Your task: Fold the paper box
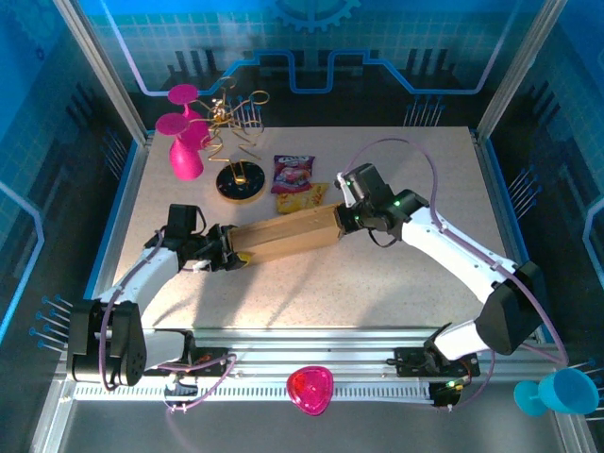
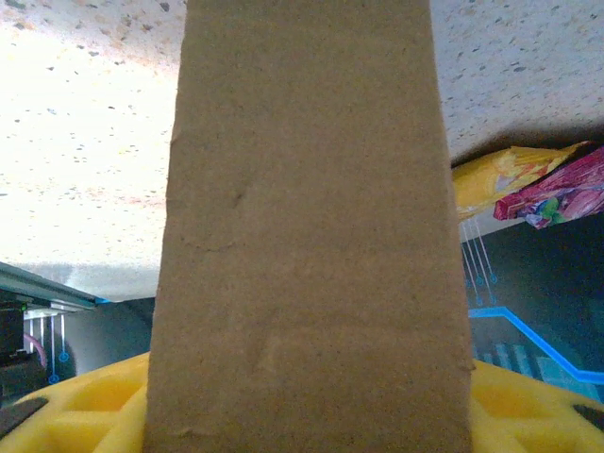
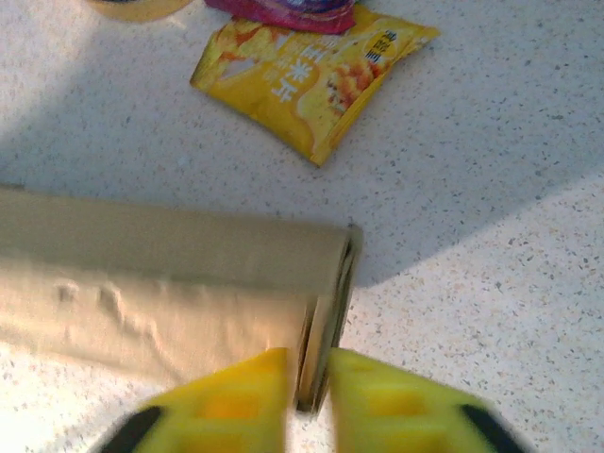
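The paper box is a long brown cardboard shape lying slantwise across the middle of the table, spanning from one gripper to the other. My left gripper is at its near-left end. In the left wrist view the cardboard rises between the yellow fingers, which flank it on both sides. My right gripper is at the far-right end. There its yellow fingers are slightly open at the end of the box, so the right gripper is not holding it.
A pink-and-purple snack packet and a yellow one lie just behind the box. A black-based gold wire stand and a pink vase stand at the back left. A pink heart-shaped object sits on the front rail.
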`<state>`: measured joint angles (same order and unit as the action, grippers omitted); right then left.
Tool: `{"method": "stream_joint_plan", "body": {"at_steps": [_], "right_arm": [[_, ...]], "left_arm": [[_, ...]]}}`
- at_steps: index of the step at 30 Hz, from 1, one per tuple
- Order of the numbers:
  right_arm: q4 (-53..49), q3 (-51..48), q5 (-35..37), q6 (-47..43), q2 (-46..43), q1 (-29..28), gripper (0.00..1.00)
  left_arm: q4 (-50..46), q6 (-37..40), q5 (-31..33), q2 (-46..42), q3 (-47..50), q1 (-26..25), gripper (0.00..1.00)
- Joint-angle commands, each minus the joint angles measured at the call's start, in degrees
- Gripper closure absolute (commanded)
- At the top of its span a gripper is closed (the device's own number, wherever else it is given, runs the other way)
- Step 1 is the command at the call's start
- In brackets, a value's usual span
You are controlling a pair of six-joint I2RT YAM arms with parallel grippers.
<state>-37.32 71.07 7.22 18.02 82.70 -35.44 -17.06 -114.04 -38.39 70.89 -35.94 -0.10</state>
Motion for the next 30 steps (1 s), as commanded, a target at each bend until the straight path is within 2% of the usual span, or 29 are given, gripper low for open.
{"method": "stream_joint_plan", "body": {"at_steps": [1,4,8,11,13,16,18,21,24,30], "right_arm": [[-4.3,1.1,-0.6,3.8,-2.8,-1.6,0.63],[-7.7,4.3,1.1,7.9,-5.1,-2.3,0.56],[-10.5,6.4,4.3,15.1,-7.7,-4.6,0.54],[-8.3,6.5,4.8,19.2,-8.5,-8.7,0.57],[-4.6,7.5,5.8,19.8,-7.2,-13.8,0.58],[-0.9,11.7,7.8,19.9,-2.0,-21.0,0.59],[-1.9,17.5,11.4,20.2,3.7,-25.9,0.58],[-4.9,25.5,15.1,22.8,11.2,-30.1,0.58],[-9.9,32.4,16.9,26.7,17.6,-32.0,0.65],[-14.3,41.9,18.2,28.1,25.9,-33.5,0.68]], "left_arm": [[-3.6,-0.2,5.8,2.2,1.4,0.1,0.85],[-3.7,-0.3,6.0,2.2,1.2,0.1,0.85],[-3.7,-0.1,6.0,2.7,0.8,0.1,0.85],[-3.8,0.0,6.0,3.0,0.3,0.1,0.85],[-3.9,0.0,6.1,3.1,0.2,0.1,0.86],[-4.0,0.1,6.1,3.2,0.1,0.1,0.86],[-4.1,0.1,6.0,3.3,0.1,0.1,0.86],[-4.4,0.1,6.2,3.2,0.0,0.1,0.86],[-4.4,-0.4,6.6,3.3,-0.1,0.1,0.87],[-4.7,-2.2,7.8,3.3,-0.3,0.1,0.88]]}}
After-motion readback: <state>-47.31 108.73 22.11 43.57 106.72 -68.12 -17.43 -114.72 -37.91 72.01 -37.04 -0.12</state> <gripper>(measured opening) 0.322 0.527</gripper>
